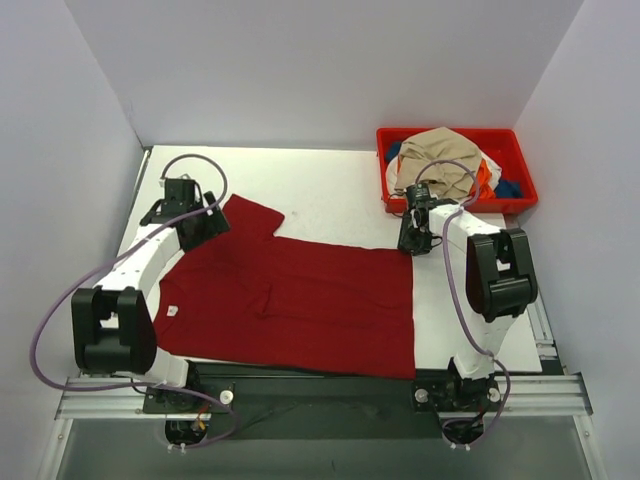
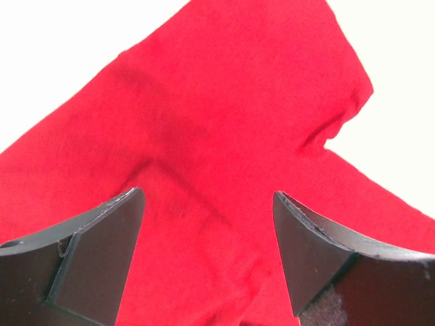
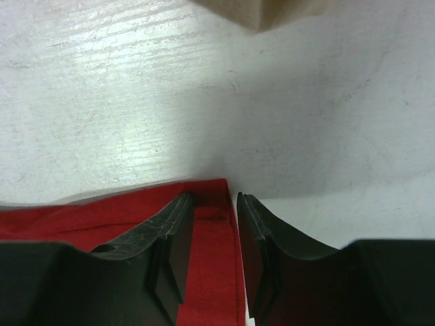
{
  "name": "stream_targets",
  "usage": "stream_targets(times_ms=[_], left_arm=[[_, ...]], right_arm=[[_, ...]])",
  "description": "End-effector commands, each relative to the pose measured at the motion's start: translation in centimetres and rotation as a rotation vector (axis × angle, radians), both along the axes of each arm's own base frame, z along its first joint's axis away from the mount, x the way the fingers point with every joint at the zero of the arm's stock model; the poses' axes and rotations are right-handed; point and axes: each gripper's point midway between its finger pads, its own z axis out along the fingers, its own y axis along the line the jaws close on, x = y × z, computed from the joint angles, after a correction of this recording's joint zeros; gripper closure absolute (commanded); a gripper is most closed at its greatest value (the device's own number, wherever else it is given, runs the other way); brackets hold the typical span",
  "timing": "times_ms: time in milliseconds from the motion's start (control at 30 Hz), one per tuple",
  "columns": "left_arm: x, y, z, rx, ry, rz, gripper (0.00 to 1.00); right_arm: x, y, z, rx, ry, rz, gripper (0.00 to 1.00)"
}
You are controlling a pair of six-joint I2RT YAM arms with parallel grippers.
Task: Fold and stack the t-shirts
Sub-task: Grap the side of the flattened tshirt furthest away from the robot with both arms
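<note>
A dark red t-shirt (image 1: 300,300) lies spread flat on the white table, its small white neck label (image 1: 172,311) at the left end and one sleeve pointing to the far left. My left gripper (image 1: 197,222) hovers over that sleeve; in the left wrist view it (image 2: 207,195) stands wide open, only red cloth (image 2: 224,122) below it. My right gripper (image 1: 413,243) is down at the shirt's far right corner. In the right wrist view its (image 3: 213,198) jaws straddle that corner (image 3: 214,238), narrowed with a gap still showing.
A red plastic bin (image 1: 522,150) stands at the back right, holding a heap of t-shirts: tan (image 1: 440,152) on top, orange (image 1: 485,180), blue (image 1: 508,188). The bin sits just behind the right gripper. White walls enclose the table.
</note>
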Motion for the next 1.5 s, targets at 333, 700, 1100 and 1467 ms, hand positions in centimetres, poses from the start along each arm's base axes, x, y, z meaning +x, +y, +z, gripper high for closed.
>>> stream_targets(times_ms=[333,700,1100,1467], left_arm=[[14.4,-0.1,3.9,0.155,-0.218,-0.039,0.15],[21.6,-1.3,-1.1,0.191,-0.201,-0.06,0.23],[24.6,-2.3,-3.8,0.284,-0.154,-0.088,0.32],[22.1,-2.3,-6.6,0.3,-0.043,-0.073,0.37]], right_arm=[[-1.6,-0.2,-0.6,0.003,0.073,-0.01,0.99],[-1.8,0.4,0.3,0.035,0.103,-0.049,1.0],[-1.4,0.4,0.3,0.027,0.13,-0.043,1.0],[-1.0,0.5,0.1,0.026,0.136,-0.043,1.0]])
